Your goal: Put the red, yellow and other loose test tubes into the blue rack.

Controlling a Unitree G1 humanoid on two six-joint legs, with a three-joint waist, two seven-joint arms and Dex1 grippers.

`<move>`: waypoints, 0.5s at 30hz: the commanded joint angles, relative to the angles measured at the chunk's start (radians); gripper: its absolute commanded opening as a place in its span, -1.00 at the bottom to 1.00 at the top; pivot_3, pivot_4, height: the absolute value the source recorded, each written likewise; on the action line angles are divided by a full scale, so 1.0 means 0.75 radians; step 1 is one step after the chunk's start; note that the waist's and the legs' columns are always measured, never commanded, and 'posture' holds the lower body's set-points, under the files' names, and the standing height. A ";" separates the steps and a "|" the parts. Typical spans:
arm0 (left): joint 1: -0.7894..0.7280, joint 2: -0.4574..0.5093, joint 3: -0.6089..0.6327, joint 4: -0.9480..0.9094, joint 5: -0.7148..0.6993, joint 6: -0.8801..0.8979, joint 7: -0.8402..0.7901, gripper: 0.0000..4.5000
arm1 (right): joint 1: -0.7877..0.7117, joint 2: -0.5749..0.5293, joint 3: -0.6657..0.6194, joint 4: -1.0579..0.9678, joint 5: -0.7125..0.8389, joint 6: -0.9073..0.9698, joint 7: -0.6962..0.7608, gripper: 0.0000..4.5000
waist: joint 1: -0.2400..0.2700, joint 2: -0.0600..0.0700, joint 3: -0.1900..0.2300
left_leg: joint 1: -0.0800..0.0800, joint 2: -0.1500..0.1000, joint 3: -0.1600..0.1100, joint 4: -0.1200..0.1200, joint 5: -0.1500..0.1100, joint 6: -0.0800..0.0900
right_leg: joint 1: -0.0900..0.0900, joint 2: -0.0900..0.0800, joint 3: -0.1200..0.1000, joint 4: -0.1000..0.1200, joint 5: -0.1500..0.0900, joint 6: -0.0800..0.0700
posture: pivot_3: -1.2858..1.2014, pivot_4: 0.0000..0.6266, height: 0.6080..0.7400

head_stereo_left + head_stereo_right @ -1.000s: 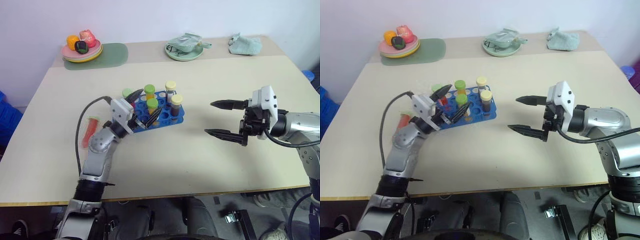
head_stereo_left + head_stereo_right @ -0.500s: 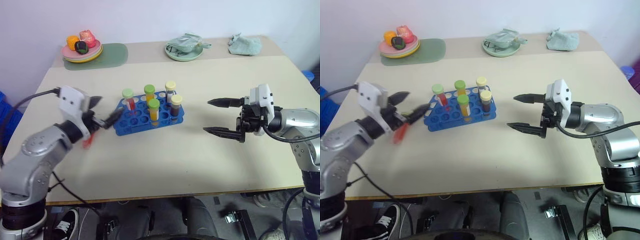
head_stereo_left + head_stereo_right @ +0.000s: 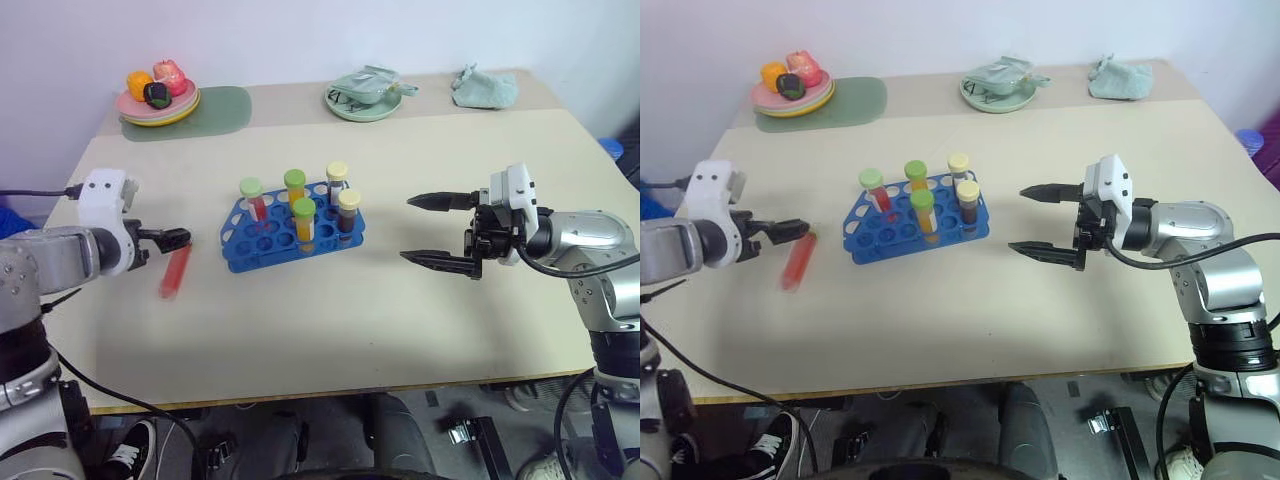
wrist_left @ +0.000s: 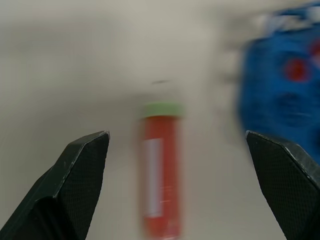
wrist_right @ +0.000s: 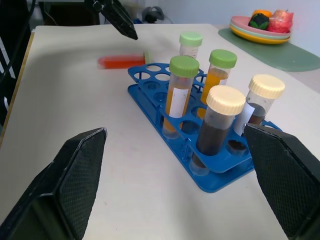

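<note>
Bright even light; left wrist view motion-blurred.

The table [image 3: 330,330] lies bare between the blue rack [image 3: 296,231] and the right gripper [image 3: 432,231], whose fingers stand wide apart, so that side of the rack is open to approach. Five capped tubes stand upright in the rack's rear and right holes; the front left holes are empty. To the rack's left a red tube [image 3: 175,271] lies flat, with bare tabletop all around it (the left gripper [image 4: 185,145], fingers spread, points at it). Plates and a cloth sit well apart along the far edge.
</note>
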 commanded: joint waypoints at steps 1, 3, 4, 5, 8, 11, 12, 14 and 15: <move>-0.097 0.068 -0.043 0.175 -0.107 0.011 0.110 0.98 | -0.007 -0.001 -0.023 -0.040 0.010 -0.006 -0.009 1.00 | 0.003 0.000 0.000 | 0.000 0.000 0.000 0.000 0.000 0.000 | 0.000 0.000 0.000 0.000 0.000 0.000 | 0.03 -0.52 1.00; -0.197 0.112 -0.151 0.332 -0.162 0.011 0.140 0.98 | -0.008 0.003 -0.019 -0.043 0.007 -0.009 -0.013 1.00 | 0.004 0.000 0.000 | 0.000 0.000 -0.001 0.000 0.000 0.000 | 0.000 -0.001 0.000 0.000 0.000 0.000 | 0.03 -0.52 1.00; -0.249 0.129 -0.213 0.403 -0.169 0.011 0.148 0.98 | -0.010 0.005 -0.015 -0.043 0.003 -0.013 -0.015 1.00 | 0.004 0.000 0.000 | 0.000 -0.001 -0.001 0.001 0.000 0.000 | 0.000 -0.001 0.000 0.000 0.000 0.000 | 0.03 -0.52 1.00; -0.308 0.154 -0.293 0.516 -0.218 0.011 0.153 0.98 | -0.014 0.009 -0.012 -0.041 0.001 -0.015 -0.018 1.00 | 0.003 0.000 0.000 | -0.001 -0.002 -0.002 0.001 0.000 0.000 | 0.000 -0.001 -0.001 0.000 0.000 0.000 | 0.03 -0.52 1.00; -0.440 0.215 -0.511 0.766 -0.367 0.011 0.180 0.98 | -0.023 0.013 -0.006 -0.037 -0.002 -0.015 -0.021 1.00 | -0.004 0.000 0.000 | 0.000 -0.002 -0.001 0.001 0.000 0.000 | 0.000 -0.001 -0.001 0.001 0.000 0.000 | 0.03 -0.52 1.00; -0.574 0.225 -0.685 0.963 -0.411 0.011 0.195 0.98 | -0.023 0.012 -0.002 -0.034 -0.009 -0.022 -0.016 1.00 | -0.017 0.000 0.000 | 0.000 -0.002 -0.001 0.000 0.000 0.000 | -0.002 -0.001 -0.001 0.006 0.000 0.000 | 0.03 -0.52 1.00; -0.615 0.217 -0.719 1.015 -0.379 0.011 0.195 0.98 | -0.022 0.011 -0.003 -0.033 -0.009 -0.020 -0.015 1.00 | -0.026 0.000 0.000 | 0.000 -0.003 -0.001 0.000 0.000 0.000 | -0.003 0.000 -0.001 0.005 0.000 0.000 | 0.03 -0.52 1.00; -0.689 0.203 -0.786 1.115 -0.324 0.011 0.178 0.98 | -0.020 0.010 -0.004 -0.035 -0.010 -0.016 -0.016 1.00 | -0.032 0.000 0.000 | -0.001 -0.003 -0.001 0.000 0.000 0.000 | -0.002 0.000 -0.001 0.005 0.000 0.000 | 0.03 -0.52 1.00; -0.718 0.195 -0.826 1.142 -0.305 0.011 0.141 0.98 | -0.017 0.009 -0.006 -0.037 -0.010 -0.016 -0.016 1.00 | -0.034 0.000 0.000 | 0.000 -0.004 -0.001 0.000 0.000 0.000 | -0.002 0.000 -0.001 0.005 0.000 0.000 | 0.03 -0.52 1.00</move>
